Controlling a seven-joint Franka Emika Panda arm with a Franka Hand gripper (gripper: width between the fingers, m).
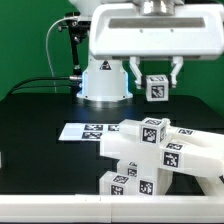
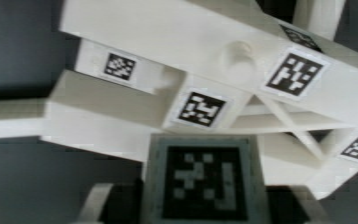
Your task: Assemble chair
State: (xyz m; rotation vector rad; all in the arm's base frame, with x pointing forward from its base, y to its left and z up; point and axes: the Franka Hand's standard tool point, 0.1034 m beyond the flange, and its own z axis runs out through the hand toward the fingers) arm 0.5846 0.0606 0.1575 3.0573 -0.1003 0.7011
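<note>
My gripper (image 1: pixel 155 82) hangs in the air at the back, shut on a small white block (image 1: pixel 156 89) with a black-and-white tag on its face. In the wrist view the same block (image 2: pixel 202 170) sits between the two dark fingers (image 2: pixel 115 205), which press on both of its sides; the gripper (image 2: pixel 202 208) is above the chair. The partly built chair (image 1: pixel 150 150), made of white bars and panels with several tags, lies on the black table at the front, toward the exterior view's right. Its X-braced frame and tagged bars (image 2: pixel 211 80) lie below the held block.
The marker board (image 1: pixel 82 131) lies flat on the table to the exterior view's left of the chair parts. The arm's white base (image 1: pixel 104 82) stands at the back centre, with black cables (image 1: pixel 40 85) running to its left. A green wall is behind.
</note>
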